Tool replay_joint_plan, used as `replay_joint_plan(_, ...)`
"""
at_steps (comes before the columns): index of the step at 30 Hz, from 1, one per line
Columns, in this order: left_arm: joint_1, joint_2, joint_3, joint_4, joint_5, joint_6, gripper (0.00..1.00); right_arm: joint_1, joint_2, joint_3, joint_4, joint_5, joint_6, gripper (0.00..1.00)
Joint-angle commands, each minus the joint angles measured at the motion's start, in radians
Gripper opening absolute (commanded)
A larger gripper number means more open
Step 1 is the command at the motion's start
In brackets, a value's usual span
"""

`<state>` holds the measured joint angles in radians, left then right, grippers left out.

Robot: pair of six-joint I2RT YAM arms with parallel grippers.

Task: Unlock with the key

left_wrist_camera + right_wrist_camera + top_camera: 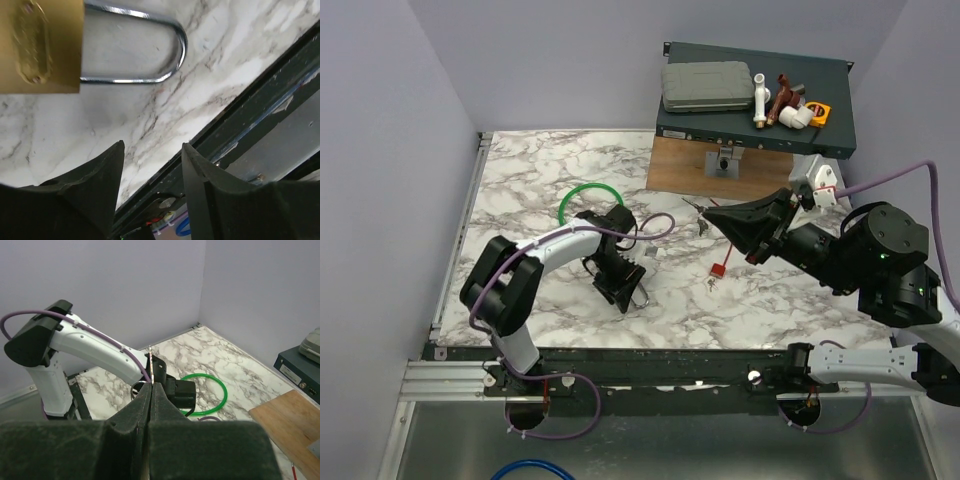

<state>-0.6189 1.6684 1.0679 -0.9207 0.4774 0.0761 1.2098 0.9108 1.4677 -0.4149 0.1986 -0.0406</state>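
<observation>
Steadying the padlock is, by my judgement, the step in hand, and it is not yet done. The left claw stands released, fingers apart with only bare marble between them. The brass body lies flat on the surface just ahead of the fingertips, and its shackle is seated in the body and points toward the near right. That puts the lock left of centre, just near of the green cable loop. The right claw is clenched and held above the surface right of centre, well apart from the lock. A thin metal sliver stands out from between its fingertips, which I take to be the key seen edge-on. The red tag shows on the near side of that claw, its thin cord leading up to the key. To do this well, the left claw should close across the flat faces of the brass body, not on the shackle, and turn it so the keyhole end faces right; the keyhole itself cannot be seen. Only then should the blade come in, straight and lined up with the slot, since so little metal is pinched that a skewed push could twist it loose.
</observation>
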Motion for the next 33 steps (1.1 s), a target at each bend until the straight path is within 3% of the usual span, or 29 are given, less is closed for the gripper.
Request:
replay_joint_plan(1,0.018,0.085,0.092,0.054,-0.023,-0.155,0.50,0.005,-0.009,0.008,-0.024,0.034,0.008,0.01)
replay_joint_plan(10,0.018,0.167,0.119,0.138,-0.114,-0.233,0.56,0.007,-0.014,0.032,-0.045,0.042,-0.005,0.01)
replay_joint_plan(18,0.018,0.226,0.123,0.161,-0.204,-0.221,0.55,0.005,-0.026,0.036,-0.042,0.030,-0.021,0.01)
replay_joint_plan(25,0.016,0.208,0.095,0.177,-0.280,-0.170,0.47,0.006,-0.031,0.016,-0.039,0.020,-0.021,0.01)
replay_joint_plan(29,0.016,0.192,0.076,0.168,-0.314,-0.148,0.35,0.006,-0.032,0.018,-0.035,0.012,-0.027,0.01)
replay_joint_plan(33,0.017,0.204,0.107,0.146,-0.348,-0.129,0.31,0.006,-0.037,0.013,-0.037,0.008,-0.025,0.01)
